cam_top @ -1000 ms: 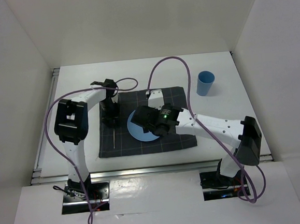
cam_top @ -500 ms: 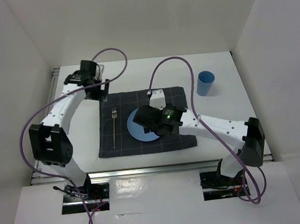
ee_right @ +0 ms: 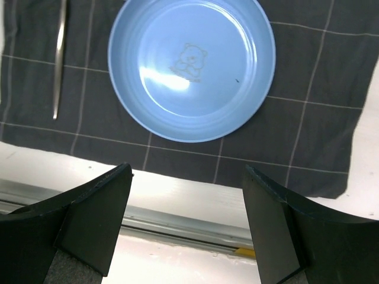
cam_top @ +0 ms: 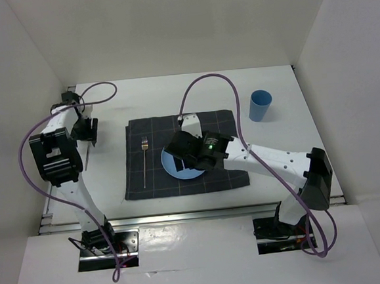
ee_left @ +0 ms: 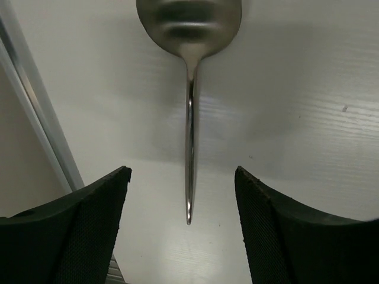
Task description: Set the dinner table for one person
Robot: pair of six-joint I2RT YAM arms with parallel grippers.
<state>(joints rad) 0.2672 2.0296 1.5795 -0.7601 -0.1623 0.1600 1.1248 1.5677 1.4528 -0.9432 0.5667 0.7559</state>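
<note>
My left gripper (cam_top: 86,132) is open and empty over the far left of the white dinner table (cam_top: 295,134). In the left wrist view a metal spoon (ee_left: 189,106) lies on the tabletop (ee_left: 296,89), its handle tip between my open fingers (ee_left: 182,174). My right gripper (cam_top: 178,157) hangs open and empty above the blue plate (ee_right: 191,68) on the dark checked placemat (cam_top: 225,172). A fork (cam_top: 144,162) lies on the placemat left of the plate and also shows in the right wrist view (ee_right: 59,53). A blue cup (cam_top: 260,105) stands upright at the back right.
A silver rail (ee_left: 35,118) runs close beside the spoon along the table's left edge. Another rail (cam_top: 182,215) runs along the near edge, just past the placemat's front. White walls enclose the table on three sides.
My left arm has swung from the fork on the placemat out to the table's far left, above the spoon. The fork stays on the placemat. My right gripper has shifted slightly left.
</note>
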